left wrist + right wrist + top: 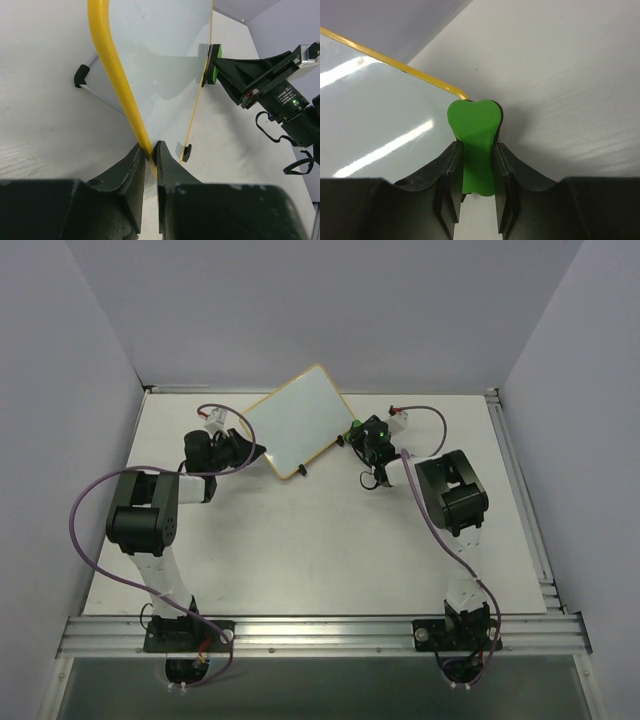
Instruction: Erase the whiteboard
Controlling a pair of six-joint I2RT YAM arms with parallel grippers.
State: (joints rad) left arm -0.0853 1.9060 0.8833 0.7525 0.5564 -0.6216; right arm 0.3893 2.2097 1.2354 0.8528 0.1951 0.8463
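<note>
The clean whiteboard [297, 420] is held tilted at the desk's [320, 550] far middle, its frame pinched in the left jaws. An eraser [474, 120] is clamped in the right jaws at its corner.

My table [300, 555] is matt white; pale lavender walls [330, 310] close me in on three sides; an aluminium rail [320, 633] lines its near edge; light falls evenly

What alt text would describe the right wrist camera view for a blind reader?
The right pincer grips a green eraser, its rounded top at the yellow-framed corner of a glossy whiteboard. The visible board surface looks clean, with glare streaks; white table lies beyond.
</note>
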